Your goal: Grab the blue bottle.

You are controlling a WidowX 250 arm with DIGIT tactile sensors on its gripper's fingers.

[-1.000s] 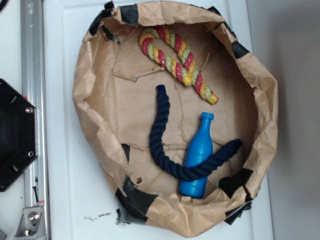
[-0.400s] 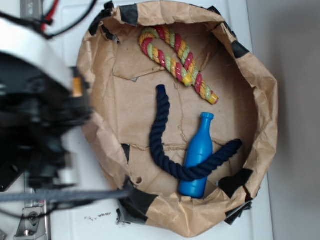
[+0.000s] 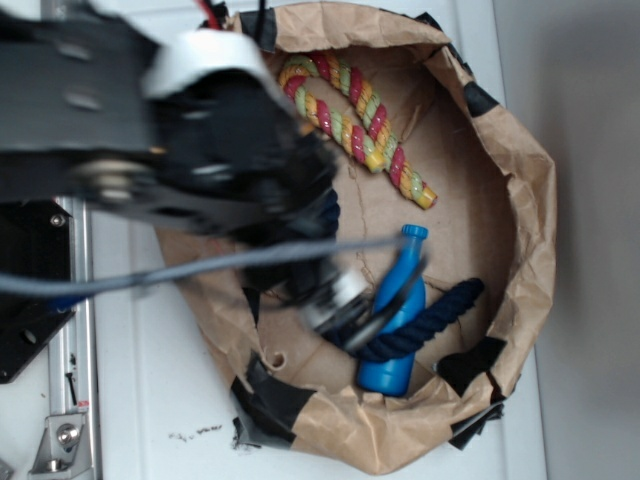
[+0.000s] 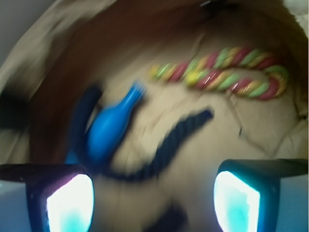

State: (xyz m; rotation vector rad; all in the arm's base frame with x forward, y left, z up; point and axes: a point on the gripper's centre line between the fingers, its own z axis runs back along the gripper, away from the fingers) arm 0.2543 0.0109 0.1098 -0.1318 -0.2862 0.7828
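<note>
My hand (image 4: pixel 153 203) hangs above the floor of the crumpled brown paper basin with black tape patches (image 3: pixel 520 200), and in the wrist view its two fingers (image 4: pixel 67 200) stand wide apart at the bottom corners of the picture, with nothing between them but brown paper and blurred bits of dark rope and black tape. It grips nothing.

The small glossy bright blue plastic bottle (image 3: pixel 395 372) lies on its side on the basin floor, in the lower right part of the basin in the exterior view. Its long axis runs nearly up and down that picture, leaning slightly: the ribbed cap and narrow neck point toward the top, a little to the right, and the wide base points toward the basin's lower wall. From the wrist view the bottle (image 4: pixel 108 130) sits ahead and to the left of my hand, cap toward the upper right, base toward the lower left, motion blur softening its outline.

The dark navy twisted rope (image 3: pixel 440 315) crosses over the bottle's middle, one end rising toward the right; my arm hides most of its other length in the exterior view. The red, yellow and green twisted rope toy (image 3: pixel 355 115) lies well apart from the bottle, near the basin's upper wall. The basin rests on the white desk (image 3: pixel 140 400).
</note>
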